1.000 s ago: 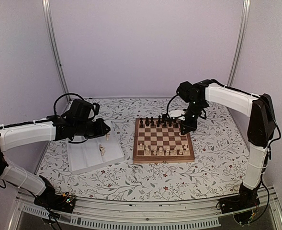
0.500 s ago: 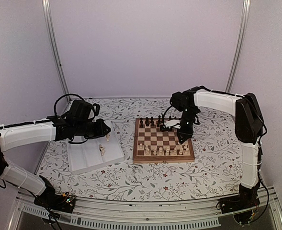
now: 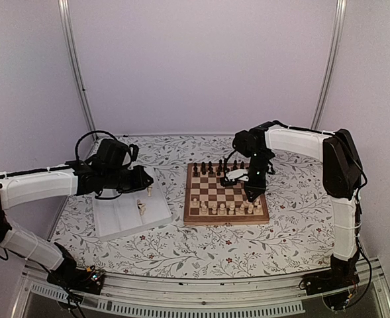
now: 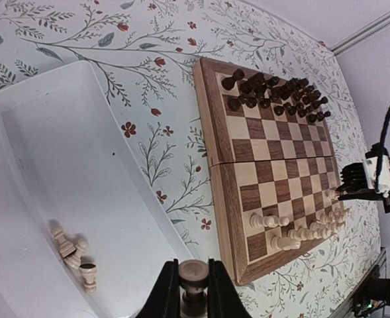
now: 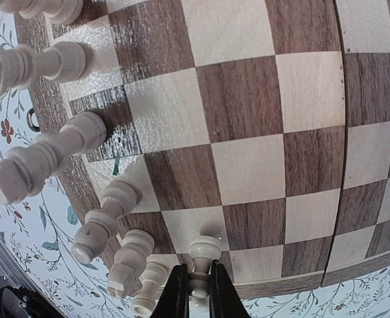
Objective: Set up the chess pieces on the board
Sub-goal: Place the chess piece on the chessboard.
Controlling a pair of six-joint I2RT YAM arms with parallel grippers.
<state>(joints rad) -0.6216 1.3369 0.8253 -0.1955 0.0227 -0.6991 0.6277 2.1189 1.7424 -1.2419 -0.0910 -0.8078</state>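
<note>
The board (image 3: 224, 189) lies at mid-table with pale chess pieces (image 3: 225, 209) on its near rows. My right gripper (image 3: 253, 194) hangs low over the board's near right part, shut on a pale pawn (image 5: 204, 251) held by its upper part, base pointing down at a pale square (image 5: 185, 222) beside other pale pieces (image 5: 102, 222). Whether the base touches the board I cannot tell. My left gripper (image 3: 148, 185) hovers over the white tray's right edge, shut on a pale chess piece (image 4: 194, 273) seen end-on between the fingers (image 4: 165, 298).
Dark chessmen (image 3: 218, 169) fill the board's far rows. The white tray (image 3: 118, 218) sits left of the board with three pale pieces (image 4: 72, 255) lying in it. The tablecloth (image 3: 181, 248) has a floral print. The right arm's links reach over the board's right side.
The right gripper has swung from behind the board's far right corner forward and down over its near right squares, pawn in its grip. The left arm has stayed put.
</note>
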